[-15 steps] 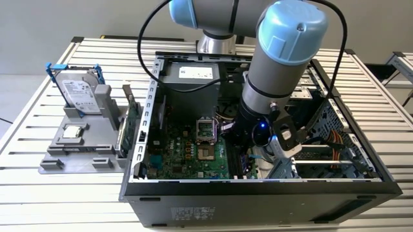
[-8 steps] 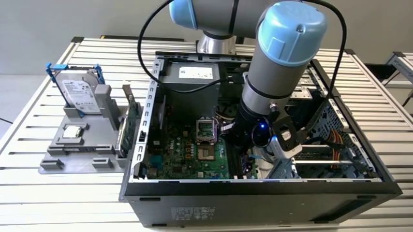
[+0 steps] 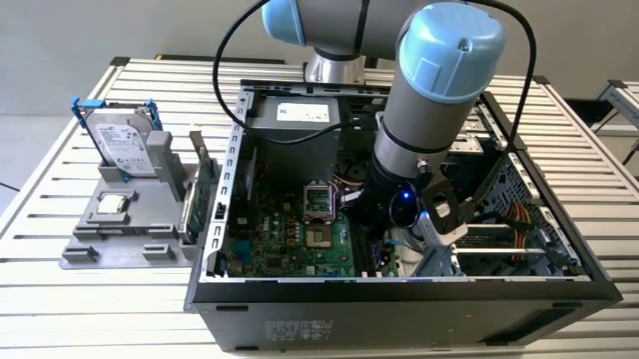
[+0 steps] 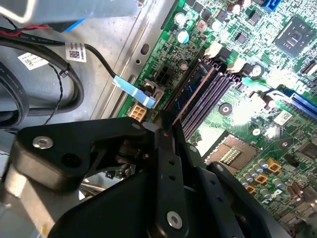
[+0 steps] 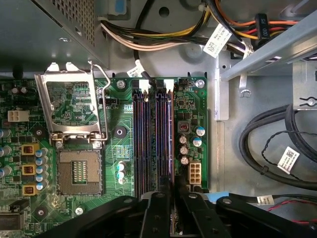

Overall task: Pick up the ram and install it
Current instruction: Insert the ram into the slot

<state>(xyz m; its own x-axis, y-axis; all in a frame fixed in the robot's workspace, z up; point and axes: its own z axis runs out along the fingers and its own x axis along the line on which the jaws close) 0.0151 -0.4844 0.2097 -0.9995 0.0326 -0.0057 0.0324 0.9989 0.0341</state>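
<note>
Ram [image 4: 195,87] stands edge-up in the outermost memory slot, its near end between my gripper [image 4: 166,131] fingers, which look pinched narrowly on it. Black finger links hide that contact from me. Beyond it lies the motherboard [image 5: 79,104].

Desk [image 3: 90,299]: pale metal, ribbed slats running across, bright even light. Plain grey wall [image 3: 120,26] behind desk, no windows seen. Grey floor [image 3: 18,142] off desk's edge at exterior view's left. Second slatted desk corner [image 3: 621,101] beyond first desk, at exterior view's right.
</note>
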